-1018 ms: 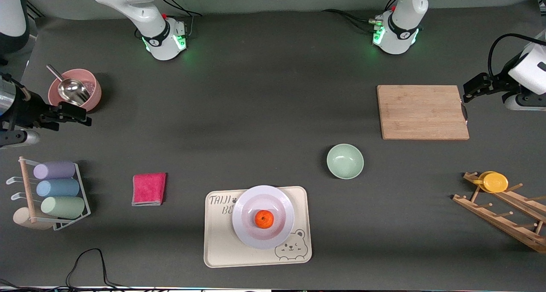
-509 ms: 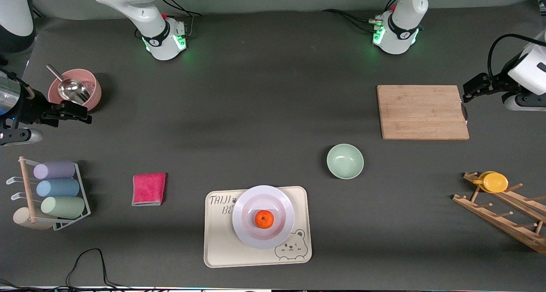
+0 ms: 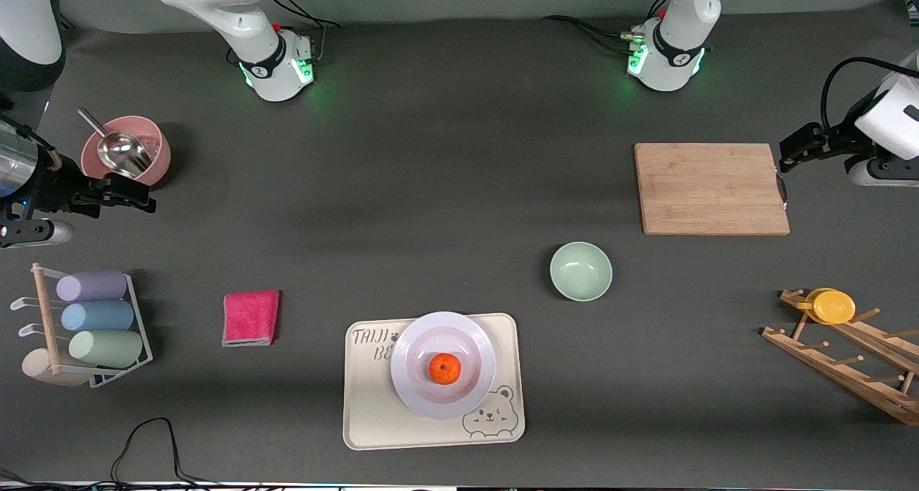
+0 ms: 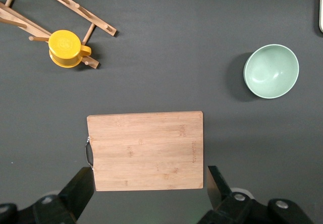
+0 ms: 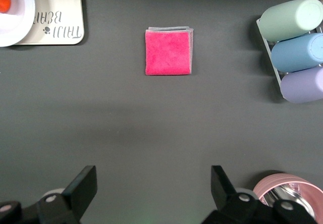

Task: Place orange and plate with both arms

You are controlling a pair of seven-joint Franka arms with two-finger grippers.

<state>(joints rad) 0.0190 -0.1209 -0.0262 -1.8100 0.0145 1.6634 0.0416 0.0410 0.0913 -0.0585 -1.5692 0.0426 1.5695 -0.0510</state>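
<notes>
The orange [image 3: 445,368] lies in the sunken centre of the white plate [image 3: 411,347]. The plate rests on the cream bear-print tray [image 3: 366,419] near the front camera. Both also show at the edge of the right wrist view, the orange [image 5: 3,0] and the plate [image 5: 21,12]. My right gripper [image 3: 138,195] is open and empty, up over the table beside the pink bowl, away from the plate; it also shows in its own wrist view [image 5: 154,182]. My left gripper [image 3: 792,153] is open and empty over the cutting board's handle end; it also shows in its own wrist view [image 4: 150,182].
A wooden cutting board [image 3: 711,188] lies at the left arm's end. A pale-green bowl [image 3: 581,270] sits between the board and the tray. A wooden rack with a yellow cup [image 3: 831,306], a pink cloth [image 3: 250,318], a cup rack [image 3: 93,319] and a pink bowl with a scoop [image 3: 126,150] stand around.
My right gripper has drifted very slightly beside the pink bowl. The left arm, the orange and the plate have not moved.
</notes>
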